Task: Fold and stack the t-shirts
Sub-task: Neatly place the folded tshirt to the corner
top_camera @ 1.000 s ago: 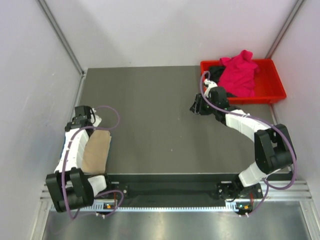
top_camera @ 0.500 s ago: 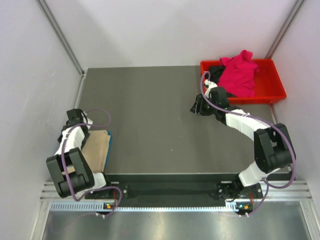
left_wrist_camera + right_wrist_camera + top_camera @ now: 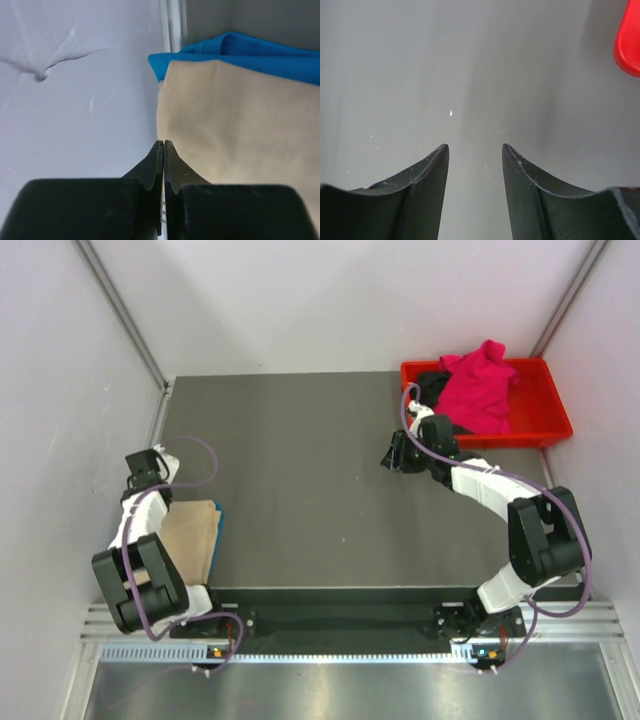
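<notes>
Dark desk. Red tray at far right corner holds crumpled magenta t-shirt on top of black t-shirt. Folded beige t-shirt at near left corner lies on blue t-shirt. Right gripper near the tray, fingers spread over bare desk. Left gripper at left edge beside the beige t-shirt, fingers pressed together, nothing between them.

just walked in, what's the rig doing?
Two shirts are done: the beige shirt lies folded on the blue shirt at the near left of the table. The left gripper is shut and empty beside that stack. The right gripper hangs open over bare table near the red tray, which holds the pink shirt and black shirt, both unfolded.
</notes>
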{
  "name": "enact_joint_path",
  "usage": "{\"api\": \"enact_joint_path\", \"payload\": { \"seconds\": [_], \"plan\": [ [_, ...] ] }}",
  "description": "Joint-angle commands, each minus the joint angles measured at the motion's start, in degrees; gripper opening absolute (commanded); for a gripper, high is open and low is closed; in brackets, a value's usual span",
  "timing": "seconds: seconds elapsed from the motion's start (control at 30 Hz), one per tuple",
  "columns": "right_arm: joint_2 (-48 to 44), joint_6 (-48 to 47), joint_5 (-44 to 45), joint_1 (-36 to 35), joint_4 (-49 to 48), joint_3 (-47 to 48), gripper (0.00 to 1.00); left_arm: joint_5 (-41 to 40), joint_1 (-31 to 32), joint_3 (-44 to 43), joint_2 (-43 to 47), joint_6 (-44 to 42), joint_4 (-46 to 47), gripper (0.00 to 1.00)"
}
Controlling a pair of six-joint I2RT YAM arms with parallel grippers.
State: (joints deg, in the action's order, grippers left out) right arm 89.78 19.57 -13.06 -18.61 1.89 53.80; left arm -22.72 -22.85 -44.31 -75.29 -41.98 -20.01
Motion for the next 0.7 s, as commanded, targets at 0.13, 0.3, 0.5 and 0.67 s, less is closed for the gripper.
{"api": "enact_joint_path", "payload": {
  "seconds": [0.13,0.3,0.5,0.67],
  "plan": [
    [-1.10,-0.41,-0.04,0.68,0.92,3.24,0.48,4.17,-3.08,-3.06,-9.95,2.51,6.38,0.00],
    [-1.18,-0.32,0.05,0.68,1.36,3.50,0.47,2.34,-3.78,-5.78,-15.50,3.92,11.21,0.00],
    [-2.33,-0.85,1.10,0.68,1.80,2.89,0.47,-2.13,-3.78,-5.43,-18.23,3.13,15.96,0.00],
    [-2.59,-1.03,1.02,0.77,1.98,2.71,0.47,-3.65,-3.87,-8.06,-19.90,2.86,16.68,0.02]
  ]
}}
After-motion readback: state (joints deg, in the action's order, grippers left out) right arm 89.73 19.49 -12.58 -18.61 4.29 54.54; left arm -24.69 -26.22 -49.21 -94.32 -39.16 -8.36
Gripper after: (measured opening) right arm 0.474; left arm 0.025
